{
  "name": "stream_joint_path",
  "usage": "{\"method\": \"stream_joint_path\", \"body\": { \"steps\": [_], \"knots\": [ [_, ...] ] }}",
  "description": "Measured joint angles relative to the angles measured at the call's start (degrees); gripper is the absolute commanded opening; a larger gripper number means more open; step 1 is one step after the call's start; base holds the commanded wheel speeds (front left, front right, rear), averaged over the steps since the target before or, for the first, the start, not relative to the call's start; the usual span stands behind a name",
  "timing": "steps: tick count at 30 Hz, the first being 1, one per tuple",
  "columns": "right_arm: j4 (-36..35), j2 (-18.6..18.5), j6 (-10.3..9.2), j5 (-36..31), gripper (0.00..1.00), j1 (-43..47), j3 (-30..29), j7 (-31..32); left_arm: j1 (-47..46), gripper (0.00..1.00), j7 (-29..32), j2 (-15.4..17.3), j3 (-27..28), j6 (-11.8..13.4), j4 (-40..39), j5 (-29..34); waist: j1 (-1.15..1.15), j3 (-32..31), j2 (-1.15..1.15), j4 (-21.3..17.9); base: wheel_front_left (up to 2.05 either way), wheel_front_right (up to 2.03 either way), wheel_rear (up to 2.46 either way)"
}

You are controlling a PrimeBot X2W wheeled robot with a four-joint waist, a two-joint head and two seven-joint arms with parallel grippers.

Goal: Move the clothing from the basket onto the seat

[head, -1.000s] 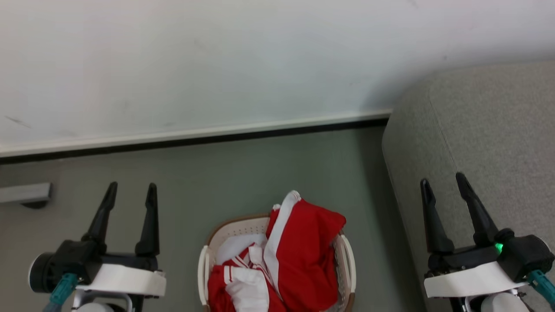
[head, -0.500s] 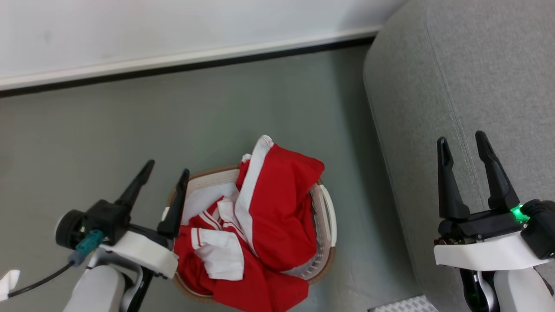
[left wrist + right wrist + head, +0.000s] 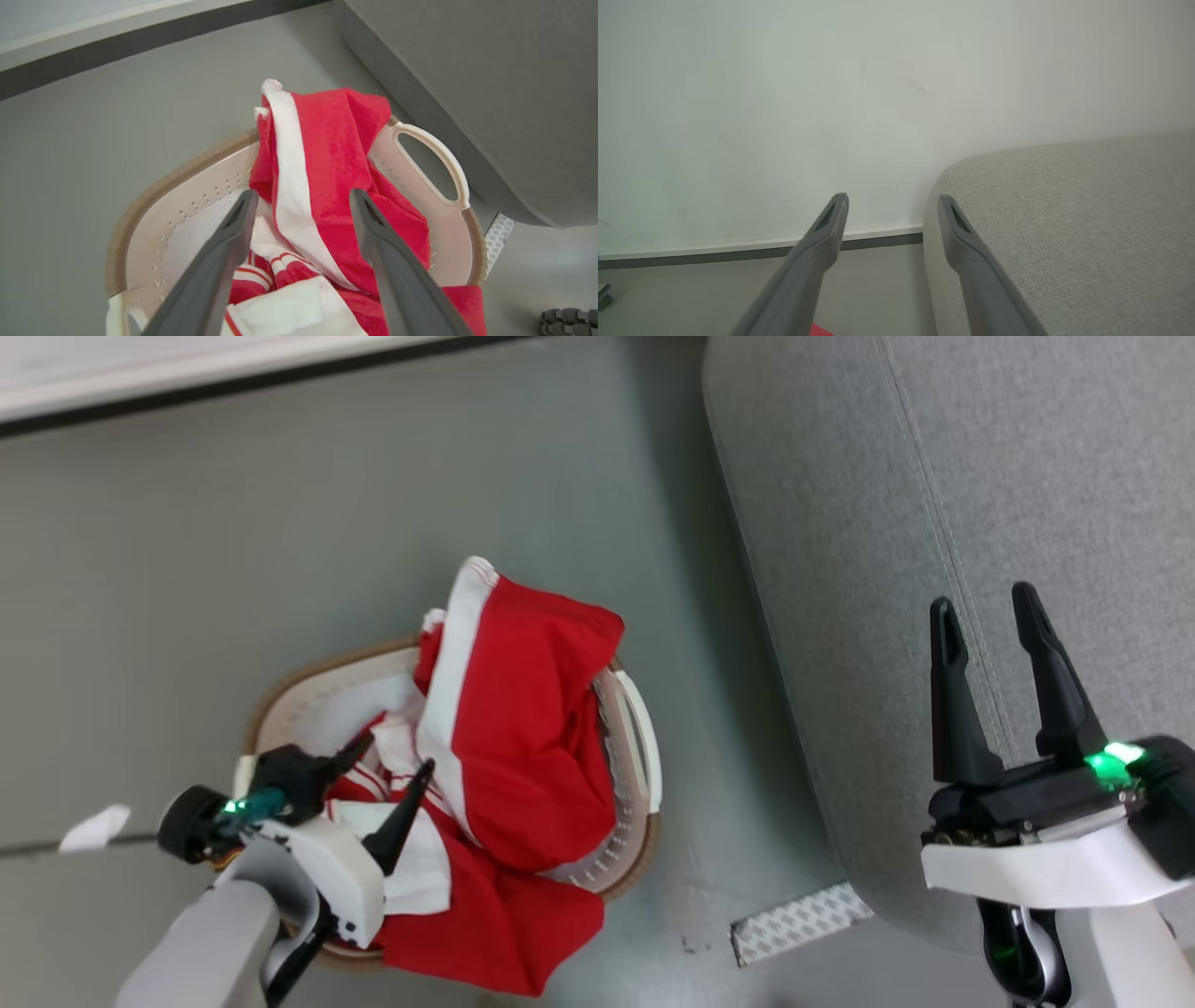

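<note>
Left gripper (image 3: 303, 192) spread wide, nothing held; best lowered onto the raised clothing (image 3: 336, 140) fold, basket (image 3: 187, 186) rim avoided.

even soft light; slight motion blur

Grey-green floor (image 3: 280, 523) carries 3 things: the basket (image 3: 646, 751) sits out in the open, the seat (image 3: 1027, 476) stands apart to its right, and a pale patterned pad (image 3: 798, 922) lies flat at the seat's corner.
</note>
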Motion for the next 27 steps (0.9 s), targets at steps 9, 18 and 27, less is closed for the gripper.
{"method": "stream_joint_path", "body": {
  "steps": [9,18,27],
  "knots": [
    [-2.3,0.0,0.00,2.5,1.00,-2.2,1.8,0.0,-9.8,1.00,11.8,5.2,-15.7,0.0,5.8,-1.8,0.00,5.9,0.00,-3.5,0.00,0.00,0.00],
    [-3.1,0.0,0.00,5.8,1.00,-2.6,3.0,0.0,-14.9,1.00,19.4,7.6,-23.8,0.0,13.0,-2.3,0.00,9.9,0.00,-7.3,0.00,0.00,0.00],
    [-3.2,0.0,0.00,7.6,1.00,-2.7,3.9,0.0,-17.2,0.73,20.7,6.8,-28.7,0.0,19.9,-0.1,-0.01,12.1,0.00,-10.1,0.00,0.00,0.00]
  ]
}}
